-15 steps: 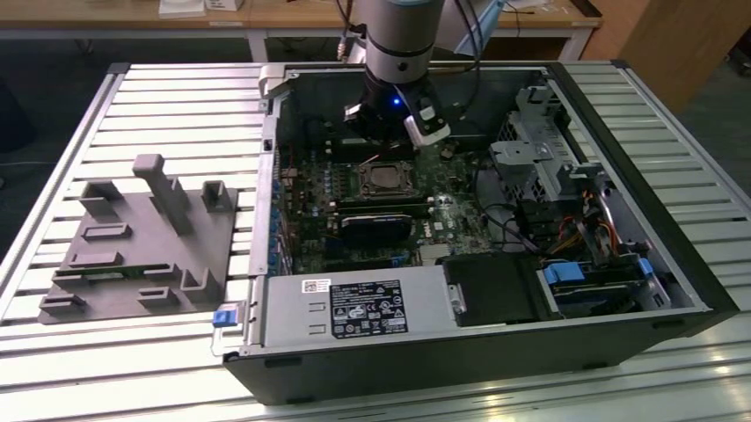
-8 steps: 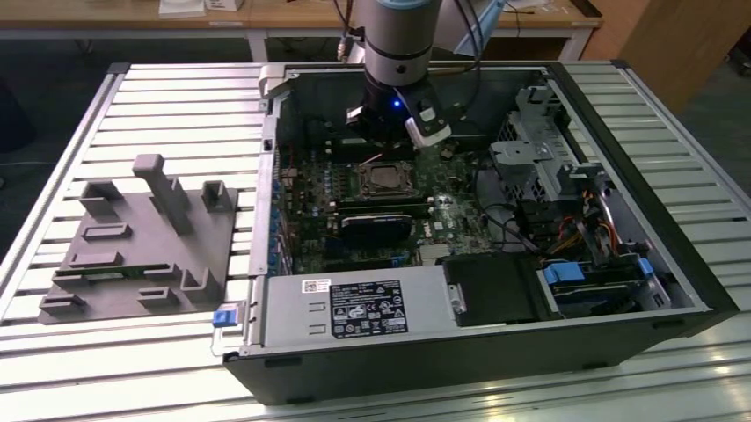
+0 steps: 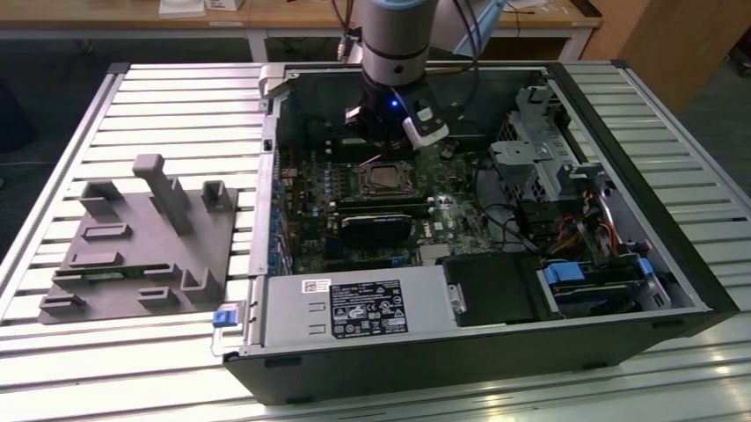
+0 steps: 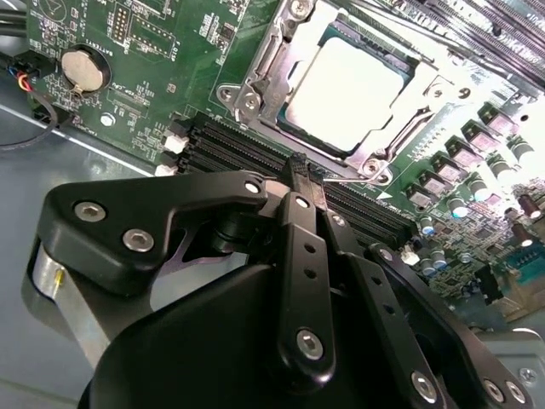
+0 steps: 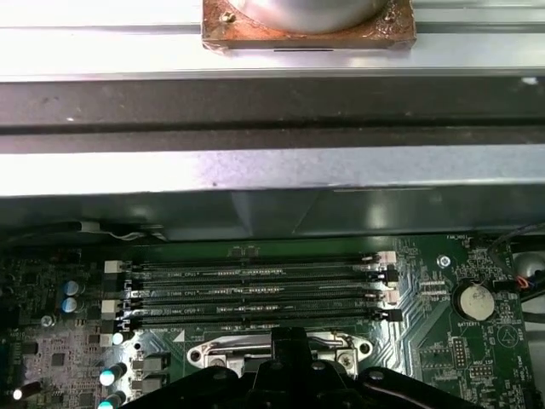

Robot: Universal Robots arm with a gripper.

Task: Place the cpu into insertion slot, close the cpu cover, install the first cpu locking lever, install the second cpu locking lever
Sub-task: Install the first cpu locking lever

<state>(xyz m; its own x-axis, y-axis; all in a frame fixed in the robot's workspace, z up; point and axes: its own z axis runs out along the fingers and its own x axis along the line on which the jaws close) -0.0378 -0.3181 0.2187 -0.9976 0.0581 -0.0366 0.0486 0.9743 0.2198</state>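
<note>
Nearest, the gripper [image 4: 300, 166] has its fingers pressed together on nothing, tips over the memory slots [image 4: 230, 153] just beside the insertion slot [image 4: 289, 129]. Beyond, the cpu [image 4: 341, 85] lies in that slot, framed by the cpu cover [image 4: 262, 64]. It looks light, stiff and fragile underneath, and is best held by its edges.

Slatted metal table [image 3: 176, 97]; wooden desk [image 3: 305, 16] behind; dark floor [image 3: 47, 75] beneath.

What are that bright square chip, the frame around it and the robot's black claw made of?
The cpu top looks like bare metal, glaring pale. The cpu cover looks like thin shiny sheet metal with bent edges. The gripper seems matte black plastic or coated metal, screwed together.
</note>
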